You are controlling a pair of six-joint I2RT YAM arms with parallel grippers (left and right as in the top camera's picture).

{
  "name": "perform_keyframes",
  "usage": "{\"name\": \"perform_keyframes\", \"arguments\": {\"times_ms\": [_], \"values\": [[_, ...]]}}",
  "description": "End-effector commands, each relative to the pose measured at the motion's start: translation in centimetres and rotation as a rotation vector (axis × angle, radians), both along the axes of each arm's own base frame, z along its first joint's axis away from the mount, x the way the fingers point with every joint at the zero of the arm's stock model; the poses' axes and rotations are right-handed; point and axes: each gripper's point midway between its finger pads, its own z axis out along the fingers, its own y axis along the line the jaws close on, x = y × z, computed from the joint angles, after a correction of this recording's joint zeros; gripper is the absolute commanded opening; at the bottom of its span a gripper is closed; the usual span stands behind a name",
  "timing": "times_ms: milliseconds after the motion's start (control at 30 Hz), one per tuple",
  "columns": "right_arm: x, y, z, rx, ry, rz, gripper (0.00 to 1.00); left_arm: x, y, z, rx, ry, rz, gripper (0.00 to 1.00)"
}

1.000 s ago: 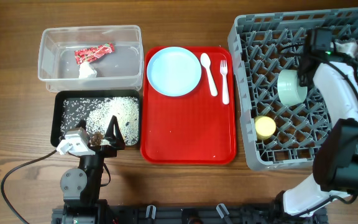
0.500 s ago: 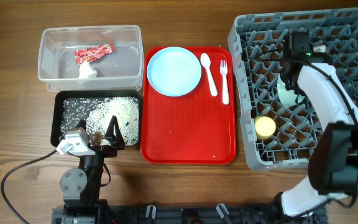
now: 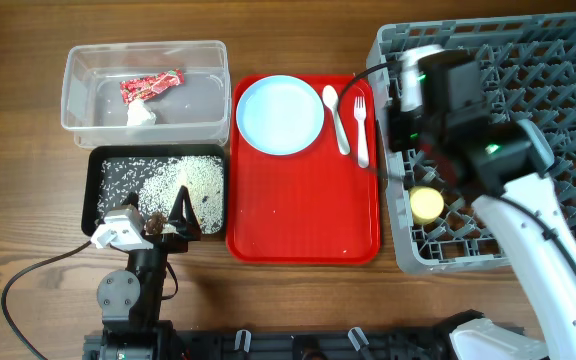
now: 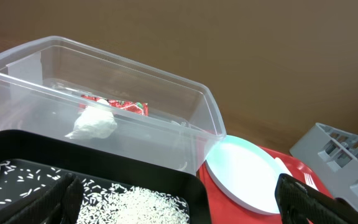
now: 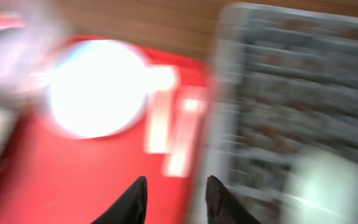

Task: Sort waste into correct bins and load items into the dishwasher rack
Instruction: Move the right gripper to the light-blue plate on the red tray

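Dishwasher rack (image 3: 568,60), the large square grey plastic crate of upright pegs, fills the worktop's right edge. Since 1 second ago the right arm (image 3: 488,150) has swung from the rack's far right side to its left rim, beside the flat red tray (image 3: 303,220). It now covers the mint green bowl, which showed plainly before. The small yellow cup (image 3: 427,204) sits unchanged among the pegs.

The right gripper (image 5: 176,196) shows 2 fingers a little apart with nothing between them (its view is smeared by motion).

On the red tray, mid-worktop, the pale blue round plate (image 3: 279,114), white plastic spoon (image 3: 336,118) and white plastic fork (image 3: 361,130) have not moved.

Toward the far left corner, the clear rectangular plastic tub (image 3: 73,120) holds the red printed snack wrapper (image 3: 151,85) and crumpled white tissue (image 3: 141,114). Just nearer, the black rectangular tray (image 3: 91,195) holds the white rice grains (image 3: 203,175). The left gripper (image 4: 179,186) rests at that tray's near edge, jaws wide and empty.
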Motion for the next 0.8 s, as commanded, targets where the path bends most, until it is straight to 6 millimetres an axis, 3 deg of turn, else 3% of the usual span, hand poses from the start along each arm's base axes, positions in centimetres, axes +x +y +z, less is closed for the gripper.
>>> {"name": "perform_keyframes", "arguments": {"times_ms": [0,133,333,467,567,767], "values": [[-2.9,8.6,-2.1,0.195,0.166,0.187,0.4,0.0,0.0,-0.3,0.001,0.009,-0.001,1.0],[-2.0,11.3,-5.5,0.201,0.243,0.146,0.49,0.0,0.0,-0.3,0.001,0.009,-0.001,1.0],[4.2,11.0,-11.4,0.292,0.306,-0.086,0.57,0.0,0.0,-0.3,0.001,0.009,-0.001,1.0],[7.7,10.3,-15.9,0.322,0.317,-0.195,0.53,0.0,0.0,-0.3,0.001,0.009,-0.001,1.0],[9.1,9.9,-19.7,0.32,0.341,-0.279,0.52,0.0,0.0,-0.3,0.001,0.009,-0.001,1.0],[9.0,10.2,-24.2,0.345,0.426,-0.366,0.52,0.0,0.0,-0.3,0.001,0.009,-0.001,1.0]]}}
